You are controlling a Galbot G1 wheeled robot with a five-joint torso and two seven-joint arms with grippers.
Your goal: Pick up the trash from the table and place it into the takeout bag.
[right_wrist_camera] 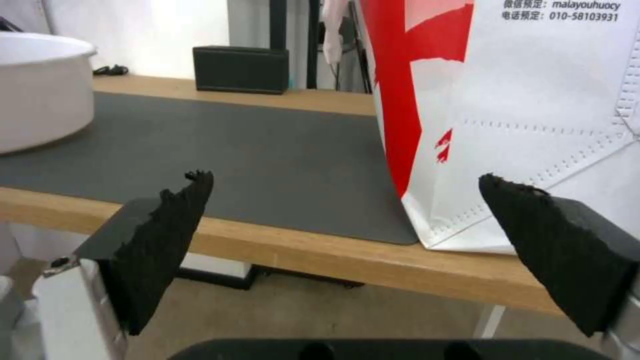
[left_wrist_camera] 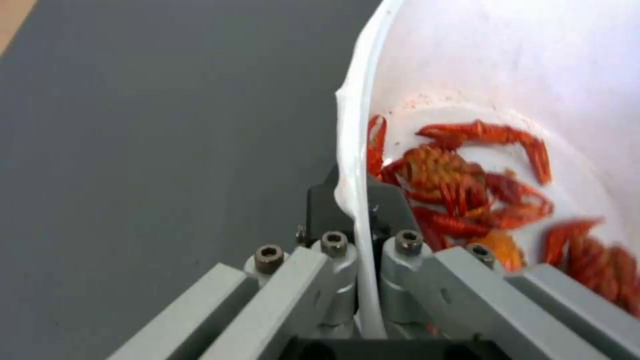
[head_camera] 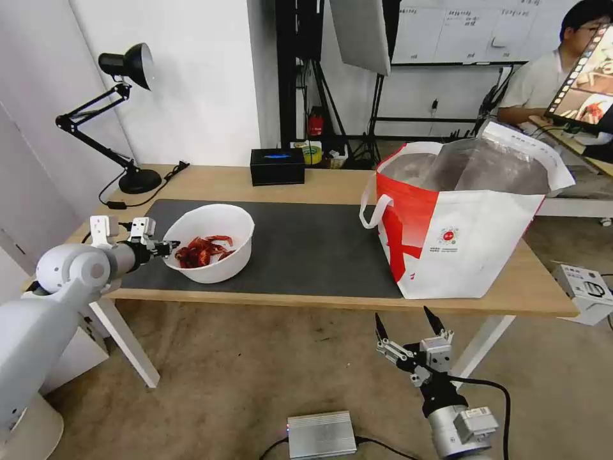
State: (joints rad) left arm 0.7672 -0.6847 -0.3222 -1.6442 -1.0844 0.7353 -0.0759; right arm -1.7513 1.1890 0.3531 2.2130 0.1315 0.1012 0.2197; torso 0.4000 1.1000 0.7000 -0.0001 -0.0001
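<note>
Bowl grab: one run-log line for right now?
left gripper: shut on bowl rim | right gripper: open, below table edge | takeout bag: upright

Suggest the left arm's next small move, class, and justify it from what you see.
Probably lift the white bowl slightly off the mat: the left claw is shut on its rim, crayfish shells inside, and the takeout bag stands open further along the table.

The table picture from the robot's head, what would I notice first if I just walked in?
Probably the white round bowl of red crayfish shells on the dark grey mat at the table's left, with the left gripper shut on its rim. Next, the big white and red takeout bag standing open on the right. The right gripper waits open below the table edge.
</note>
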